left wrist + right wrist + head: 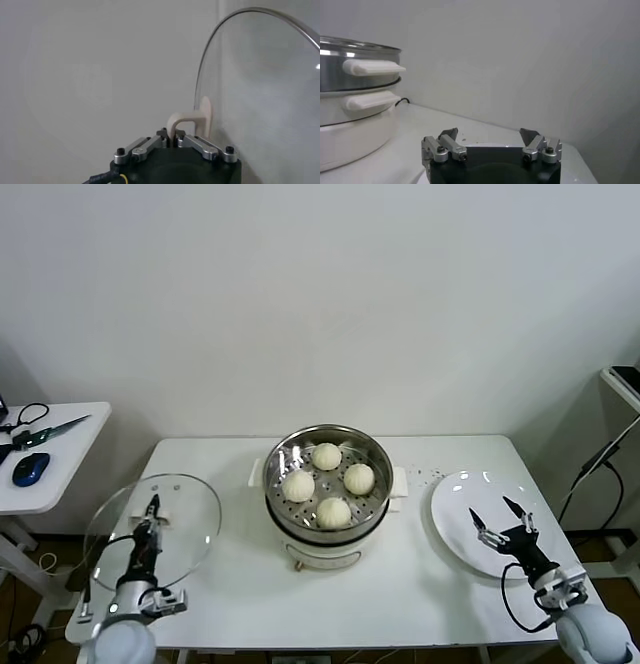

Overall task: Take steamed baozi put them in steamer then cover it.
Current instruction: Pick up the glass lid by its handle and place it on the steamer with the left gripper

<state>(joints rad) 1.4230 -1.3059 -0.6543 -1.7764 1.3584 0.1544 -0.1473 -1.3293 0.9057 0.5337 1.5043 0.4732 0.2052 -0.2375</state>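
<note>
Four steamed baozi (328, 483) inside the steamer (327, 522), in the middle of the white table (240, 584), toward its back edge. No lid on the steamer. Left gripper (152, 509) closed tight on the white handle (191, 120) of the cover (152, 529), by the table's left edge. Cover tipped up at the near side. Right gripper (503, 518) wide open and holding nothing, above the white plate (455, 514) near the right edge.

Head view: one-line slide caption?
Four baozi sit in the open steamer; left tool grips the glass cover, right tool open above the plate.
</note>
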